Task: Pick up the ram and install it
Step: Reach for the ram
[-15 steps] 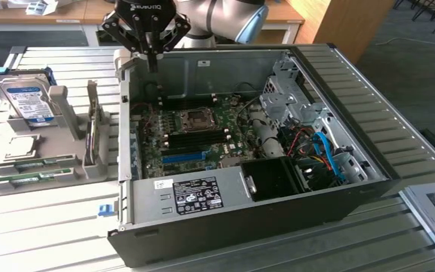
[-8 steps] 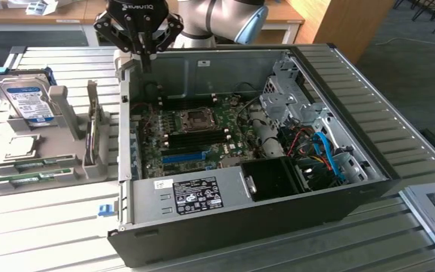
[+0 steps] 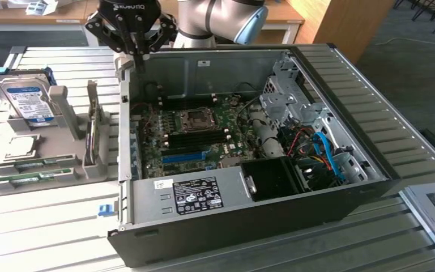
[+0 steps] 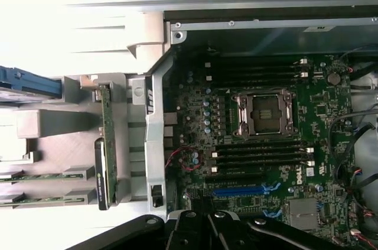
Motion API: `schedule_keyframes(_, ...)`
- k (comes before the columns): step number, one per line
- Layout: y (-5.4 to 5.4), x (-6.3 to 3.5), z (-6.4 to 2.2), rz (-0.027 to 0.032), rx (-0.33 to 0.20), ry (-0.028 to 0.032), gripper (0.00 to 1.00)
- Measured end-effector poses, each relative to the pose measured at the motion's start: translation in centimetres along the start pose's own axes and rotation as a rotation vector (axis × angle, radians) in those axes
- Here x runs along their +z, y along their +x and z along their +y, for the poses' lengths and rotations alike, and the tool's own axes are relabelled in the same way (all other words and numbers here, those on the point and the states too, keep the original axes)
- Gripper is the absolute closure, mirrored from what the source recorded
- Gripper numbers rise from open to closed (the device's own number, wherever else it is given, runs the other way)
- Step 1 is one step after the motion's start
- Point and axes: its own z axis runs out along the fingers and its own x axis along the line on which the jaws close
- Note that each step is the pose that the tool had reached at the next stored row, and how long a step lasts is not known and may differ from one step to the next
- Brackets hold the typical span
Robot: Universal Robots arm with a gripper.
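On the counter, at the exterior view's left, the ram is standing on edge in a grey stand beside the computer case; the gripper, closed together and empty, is hovering above the case's far left corner; a clean pick is probably calling for opening, aligning along the ram and descending straight.

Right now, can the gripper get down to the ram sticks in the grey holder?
Probably yes. The ram sticks lie uncovered in the grey holder, beside the computer case, with nothing above them. The gripper hangs shut over the case's edge.
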Motion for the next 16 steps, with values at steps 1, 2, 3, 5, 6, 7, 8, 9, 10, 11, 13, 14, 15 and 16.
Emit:
schedule_keyframes(1,0.1,0.00,-0.01,0.0000,0.000,0.0000,0.90)
schedule_keyframes(2,0.3,0.00,-0.02,0.0000,0.000,0.0000,0.90)
schedule_keyframes(3,0.4,0.00,-0.03,0.0000,0.000,0.0000,0.90)
schedule_keyframes(5,0.6,0.00,-0.05,0.0001,0.000,0.0000,0.90)
schedule_keyframes(6,0.7,0.00,-0.05,0.0002,0.000,0.0000,0.90)
schedule_keyframes(7,0.8,-0.01,-0.06,0.0002,0.000,0.0001,0.90)
schedule_keyframes(8,0.9,0.00,-0.07,0.0003,0.000,0.0001,0.90)
schedule_keyframes(9,1.0,0.00,-0.07,0.0006,0.000,0.0001,0.90)
schedule_keyframes(10,1.1,0.00,-0.08,0.0008,0.000,0.0001,0.90)
schedule_keyframes(11,1.2,0.00,-0.09,0.0009,0.000,0.0001,0.90)
schedule_keyframes(13,1.4,0.00,-0.11,0.0012,0.000,0.0001,0.90)
schedule_keyframes(14,1.5,0.00,-0.12,0.0014,0.000,0.0001,0.90)
schedule_keyframes(15,1.6,0.01,-0.12,0.0014,0.000,0.0001,0.90)
schedule_keyframes(16,1.7,0.01,-0.13,0.0015,0.000,0.0001,0.90)
